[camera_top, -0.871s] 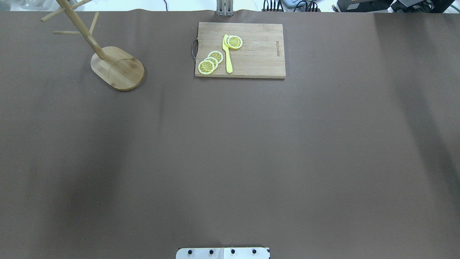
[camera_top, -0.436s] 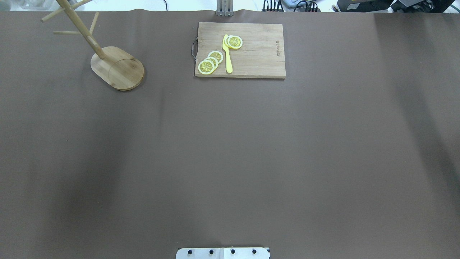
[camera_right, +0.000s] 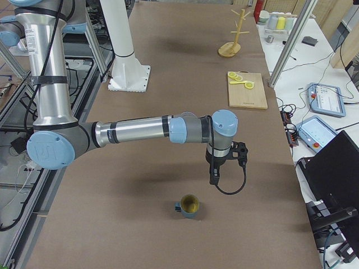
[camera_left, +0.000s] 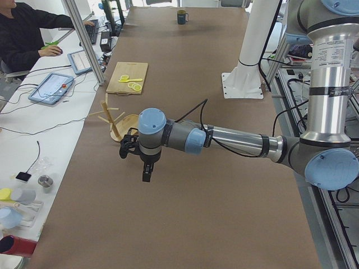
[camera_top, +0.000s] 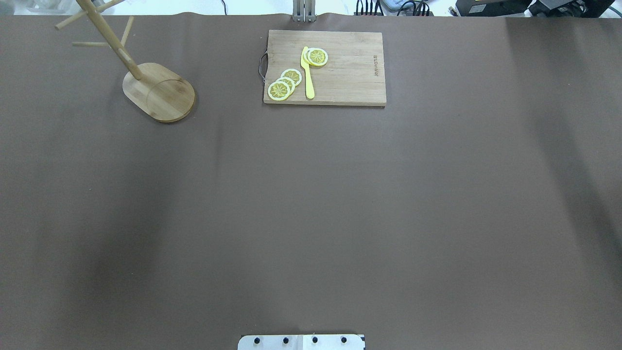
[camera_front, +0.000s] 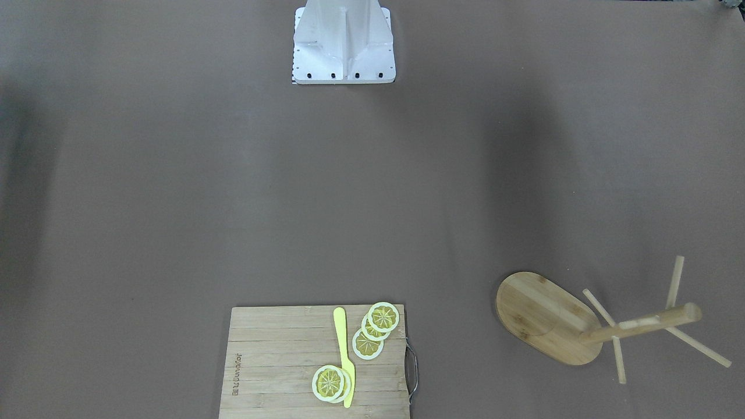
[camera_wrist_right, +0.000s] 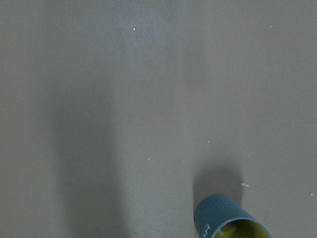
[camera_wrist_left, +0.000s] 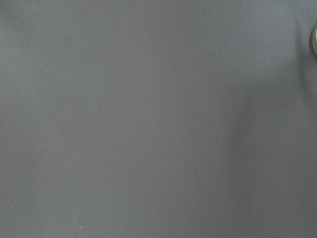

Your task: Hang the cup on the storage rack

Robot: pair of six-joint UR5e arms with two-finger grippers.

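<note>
My right gripper hangs fingers-down above the table, near the cup but not over it. It touches nothing and seems to carry nothing. Only a side view shows it, so I cannot tell how far its jaws are parted. In my right wrist view the cup stands upright at the bottom edge, partly cut off, with its yellowish inside showing.

My left gripper hovers well apart from the cup, near the rack. It too appears to hold nothing, and again I cannot tell whether it is parted or closed.

The rack stands upright, well away from the cup, with nothing on its pegs. A cutting board lies between cup and rack.

I judge the step in hand to be the reach for the cup. To do it well, I should bring the right gripper over the cup until it sits centred in the wrist view. Then I should come down astride the wall opposite the handle, so the loop is left free for a peg. In the right view the handle sticks out to the left.
</note>
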